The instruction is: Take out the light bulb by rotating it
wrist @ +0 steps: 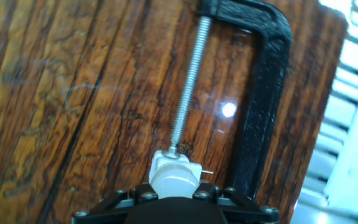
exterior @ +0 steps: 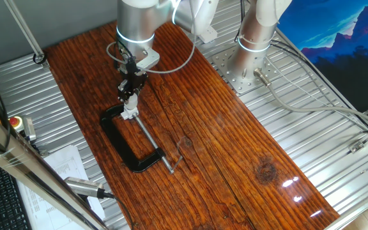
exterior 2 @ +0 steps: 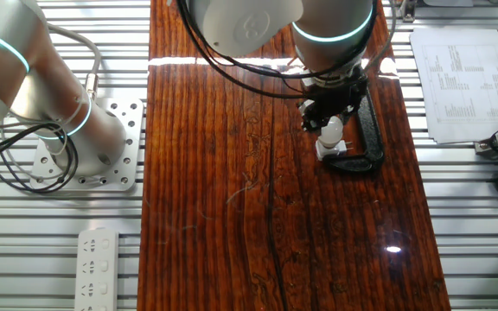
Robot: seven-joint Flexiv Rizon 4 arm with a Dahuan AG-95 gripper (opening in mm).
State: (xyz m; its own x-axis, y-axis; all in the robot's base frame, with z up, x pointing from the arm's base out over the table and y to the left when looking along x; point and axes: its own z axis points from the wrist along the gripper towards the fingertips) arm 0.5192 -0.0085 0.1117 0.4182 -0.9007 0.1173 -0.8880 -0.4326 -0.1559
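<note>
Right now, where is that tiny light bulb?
The light bulb sits under the claw, on the white socket block at the black C-clamp's screw tip.

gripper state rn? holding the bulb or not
gripper: closed on the light bulb, which sits in the white socket block held by the black C-clamp.
</note>
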